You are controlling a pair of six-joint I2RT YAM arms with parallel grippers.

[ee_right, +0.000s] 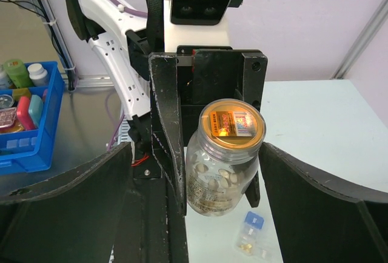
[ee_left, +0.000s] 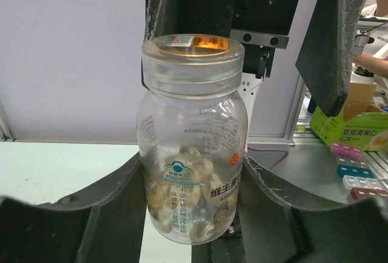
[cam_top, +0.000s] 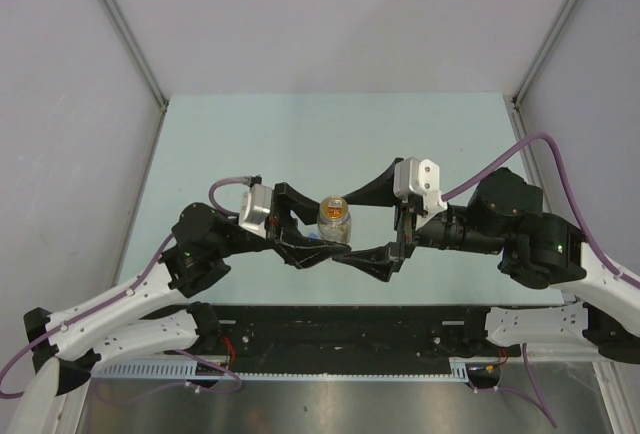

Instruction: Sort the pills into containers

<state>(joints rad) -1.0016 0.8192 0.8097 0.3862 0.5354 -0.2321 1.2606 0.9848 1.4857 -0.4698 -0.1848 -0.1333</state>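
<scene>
Clamping the clear jar point(ee_left: 193, 154) by its lower sides, the left fingers point(ee_left: 115, 205) hold it upright, its long axis vertical and crosswise to them, with the orange-sealed lid point(ee_left: 193, 54) on top. Pale pills point(ee_left: 182, 190) lie in its bottom. The right fingers point(ee_right: 315, 193) stand spread wide either side of the lid, touching nothing. Lower down, between them, a small blue-capped vial point(ee_right: 250, 239) lies on the counter point(ee_right: 327, 117).

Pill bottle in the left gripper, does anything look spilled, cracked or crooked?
Nothing stands out. The pill bottle sits squarely in the left gripper, its lid on and capsules inside; no crack or spill shows.
</scene>
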